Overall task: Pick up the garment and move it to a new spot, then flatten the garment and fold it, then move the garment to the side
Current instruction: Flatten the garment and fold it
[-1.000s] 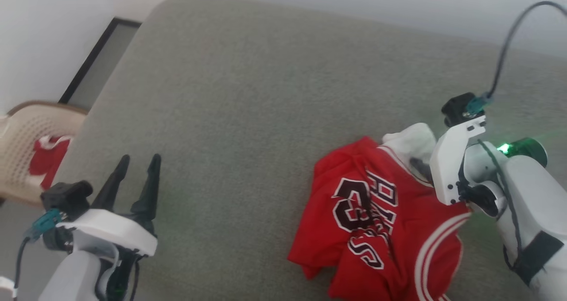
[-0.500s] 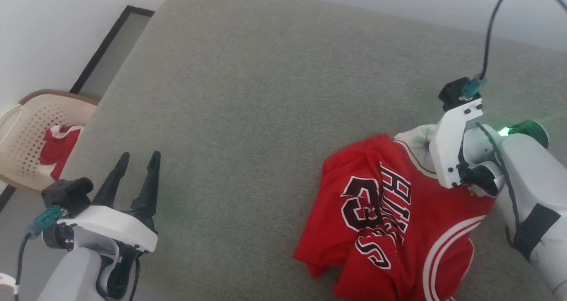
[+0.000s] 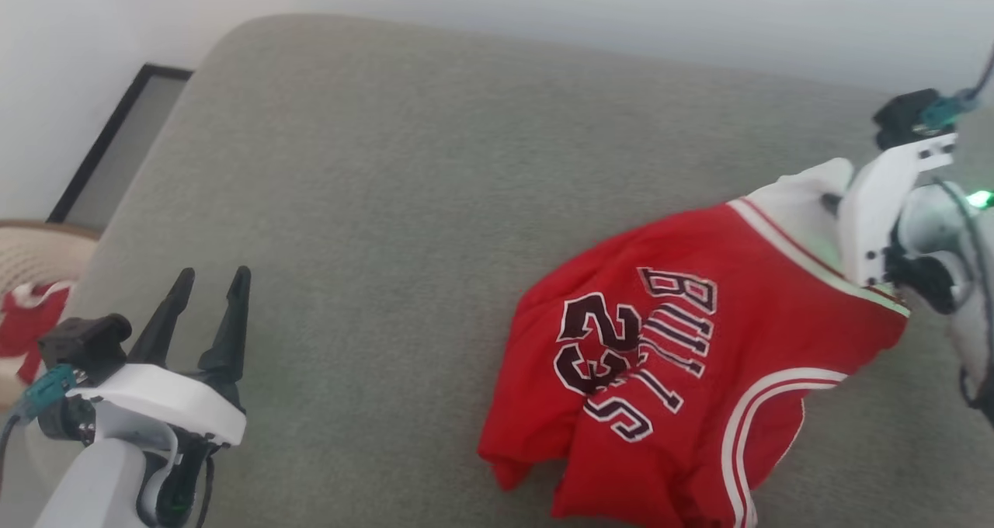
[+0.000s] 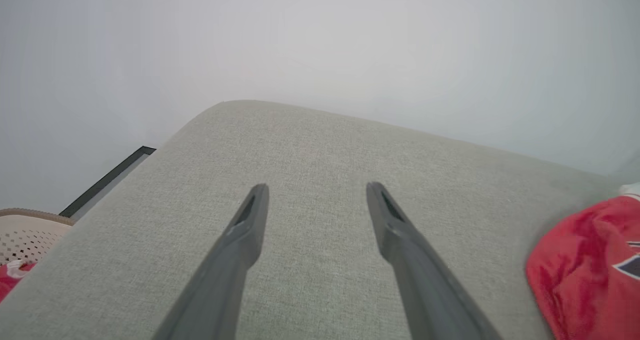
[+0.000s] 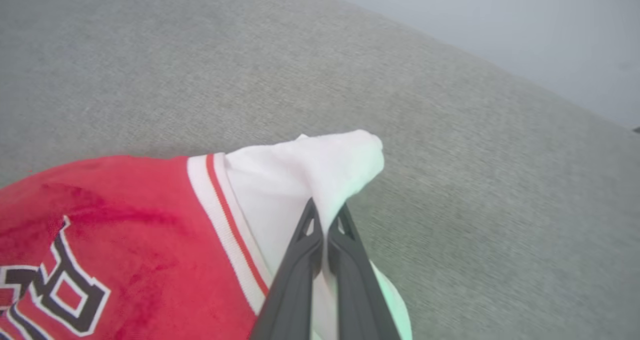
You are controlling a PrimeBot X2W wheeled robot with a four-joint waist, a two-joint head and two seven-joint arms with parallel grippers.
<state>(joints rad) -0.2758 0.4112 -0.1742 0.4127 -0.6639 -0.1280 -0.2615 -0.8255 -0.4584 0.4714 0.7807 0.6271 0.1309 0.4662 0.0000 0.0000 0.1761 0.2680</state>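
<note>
The garment [image 3: 683,357] is a red jersey with black "BULLS 23" lettering, lying crumpled on the right part of a grey-green cushion [image 3: 388,163]. Its white inner side is raised off the cushion. My right gripper [image 5: 325,215] is shut on that white cloth; in the head view the right gripper [image 3: 832,199] sits at the garment's far right corner, mostly hidden by its white wrist mount. My left gripper [image 3: 211,279] hovers open over the cushion's left side, well apart from the garment [image 4: 585,270]. Nothing lies between the left gripper's [image 4: 317,190] fingers.
A beige perforated basket [image 3: 31,256] holding red cloth [image 3: 23,326] stands beyond the cushion's left edge. A dark skirting strip runs along the foot of the pale wall behind. The cushion's rounded back edge runs along the wall.
The right gripper has shut on the white inner side and pulled it up and to the right, stretching the garment out. The head camera has shifted. The left gripper keeps its open pose.
</note>
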